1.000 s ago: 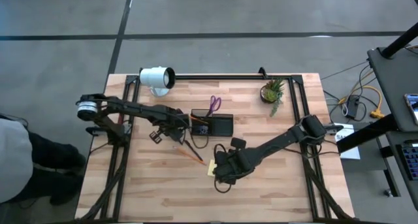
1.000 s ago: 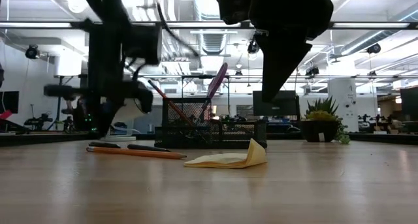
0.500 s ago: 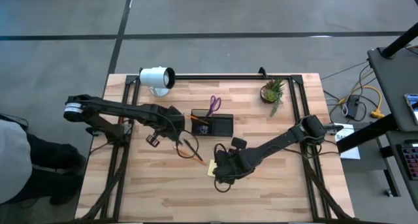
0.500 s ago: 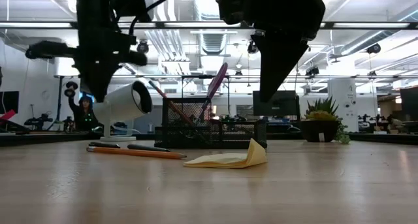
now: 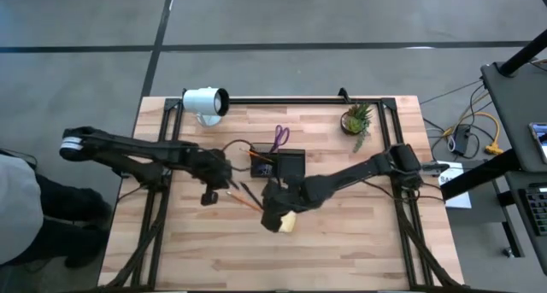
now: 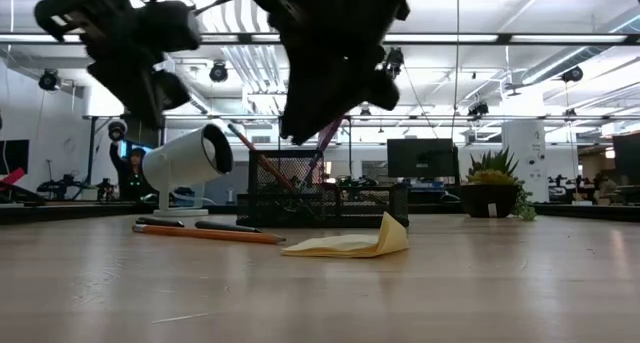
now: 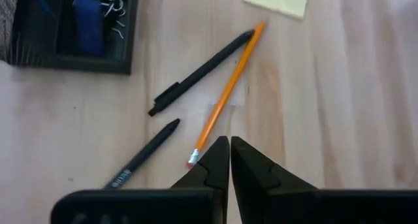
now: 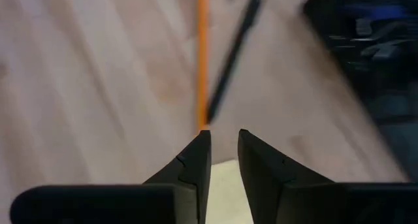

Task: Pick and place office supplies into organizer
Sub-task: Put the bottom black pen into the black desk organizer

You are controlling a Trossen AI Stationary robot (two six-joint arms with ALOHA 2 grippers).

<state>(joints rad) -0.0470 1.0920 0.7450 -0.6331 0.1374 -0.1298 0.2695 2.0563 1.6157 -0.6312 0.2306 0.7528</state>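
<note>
The dark organizer stands mid-table, with a pen leaning in its tall mesh end and the purple-handled scissors at its far side. An orange pencil and two dark pens lie on the wood near its left end. The yellow sticky-note pad lies flat with one corner curled up. My left gripper hovers shut above the pencil's eraser end. My right gripper hangs above the pad's edge, open by a narrow gap, holding nothing.
A white cylindrical lamp stands at the far left and a small potted plant at the far right. A black rail runs along the far edge. Bare wood stretches along the near side. A person's dark clothing shows left of the table.
My left gripper has drawn back from the organizer toward the near-left, over the pencil and pens. My right gripper has swung from above the sticky-note pad toward the table's left and far side, uncovering the pad. The pad, pencil and pens have stayed in place.
</note>
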